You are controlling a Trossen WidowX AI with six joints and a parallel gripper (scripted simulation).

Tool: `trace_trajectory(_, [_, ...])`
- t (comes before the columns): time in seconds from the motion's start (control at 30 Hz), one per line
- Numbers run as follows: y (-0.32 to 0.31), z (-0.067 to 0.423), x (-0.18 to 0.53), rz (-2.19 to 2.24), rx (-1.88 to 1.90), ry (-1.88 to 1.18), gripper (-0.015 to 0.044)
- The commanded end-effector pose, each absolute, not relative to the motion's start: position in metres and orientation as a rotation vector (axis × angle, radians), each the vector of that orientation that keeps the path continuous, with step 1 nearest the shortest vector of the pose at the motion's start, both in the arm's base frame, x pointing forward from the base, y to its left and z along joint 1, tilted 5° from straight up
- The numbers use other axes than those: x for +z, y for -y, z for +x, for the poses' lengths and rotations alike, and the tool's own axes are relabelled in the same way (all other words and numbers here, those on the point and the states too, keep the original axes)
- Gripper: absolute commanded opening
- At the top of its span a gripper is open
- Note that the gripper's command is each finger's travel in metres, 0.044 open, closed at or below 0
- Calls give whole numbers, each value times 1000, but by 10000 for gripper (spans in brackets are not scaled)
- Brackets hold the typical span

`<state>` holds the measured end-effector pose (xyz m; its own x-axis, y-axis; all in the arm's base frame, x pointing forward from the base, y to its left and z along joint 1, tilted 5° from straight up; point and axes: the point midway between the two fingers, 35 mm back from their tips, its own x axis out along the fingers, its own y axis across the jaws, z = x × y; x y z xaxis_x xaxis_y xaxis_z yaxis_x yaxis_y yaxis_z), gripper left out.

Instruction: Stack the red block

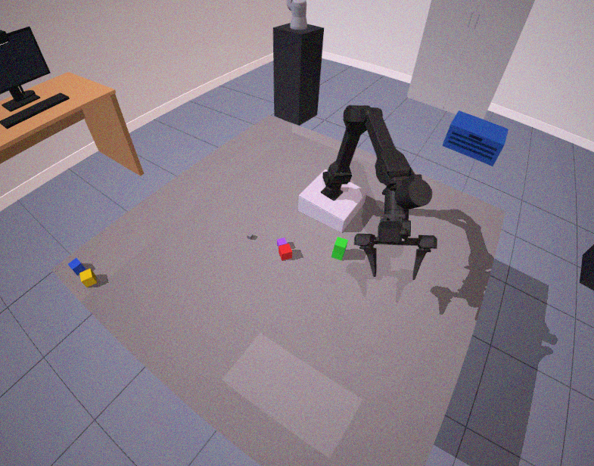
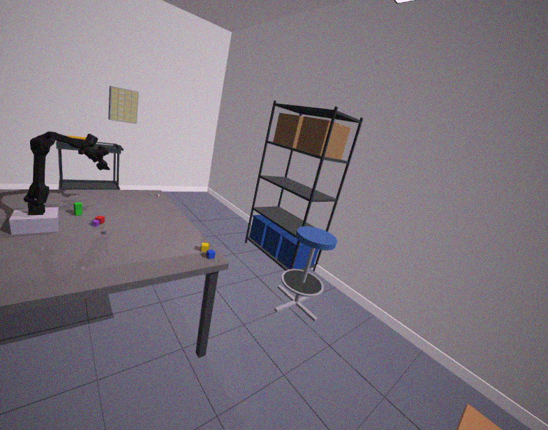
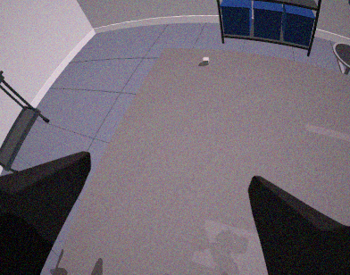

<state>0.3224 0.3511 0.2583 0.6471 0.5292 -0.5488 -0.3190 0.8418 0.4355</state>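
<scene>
Matte grey table (image 1: 197, 311) bears cubic red block (image 1: 285, 251).

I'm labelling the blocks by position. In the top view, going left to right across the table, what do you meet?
Blue block → yellow block → red block, with the purple block tucked behind it → green tower → gripper, jaws open and empty.
</scene>
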Motion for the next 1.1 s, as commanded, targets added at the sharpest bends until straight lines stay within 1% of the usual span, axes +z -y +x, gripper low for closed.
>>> trace_trajectory(0.0, [-312, 343, 224, 116, 458, -771, 440])
trace_trajectory(0.23, [-241, 366, 179, -180, 435, -879, 440])
trace_trajectory(0.47, [-167, 370, 138, -425, 468, -1023, 440])
trace_trajectory(0.8, [-73, 337, 90, -667, 650, -1251, 440])
trace_trajectory(1.07, [-16, 309, 70, -734, 824, -1355, 440])
